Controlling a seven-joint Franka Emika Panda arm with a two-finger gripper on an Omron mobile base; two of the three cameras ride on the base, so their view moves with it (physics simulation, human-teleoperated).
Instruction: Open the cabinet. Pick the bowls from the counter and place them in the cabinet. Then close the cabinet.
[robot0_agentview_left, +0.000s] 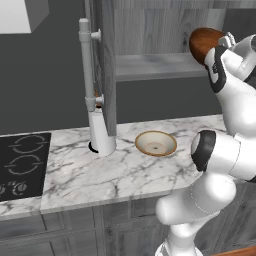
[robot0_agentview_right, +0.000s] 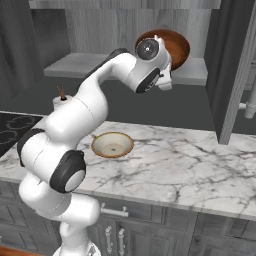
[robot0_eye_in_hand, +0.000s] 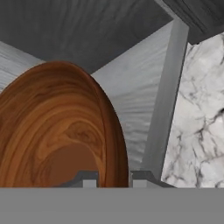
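Note:
My gripper (robot0_eye_in_hand: 114, 179) is shut on the rim of the reddish-brown bowl (robot0_eye_in_hand: 57, 131), which stands on edge, tilted. I hold that bowl (robot0_agentview_left: 202, 40) high, just above the grey shelf (robot0_agentview_left: 155, 65) of the open cabinet. From the right base view the bowl (robot0_agentview_right: 177, 47) shows behind my wrist, over the shelf (robot0_agentview_right: 75, 64). Both cabinet doors stand open: the left one (robot0_agentview_left: 105, 60) with its silver bar handle (robot0_agentview_left: 86, 65), and the right one (robot0_agentview_right: 235, 65). The cream bowl (robot0_agentview_left: 156, 143) with the tan rim rests upright on the marble counter (robot0_agentview_left: 100, 175), below the shelf and left of my arm.
A black cooktop (robot0_agentview_left: 22, 165) is set into the counter at the left. A white container (robot0_agentview_left: 101, 132) stands on the counter under the left door's edge. Grey drawer fronts (robot0_agentview_right: 150, 220) run below the counter's front edge.

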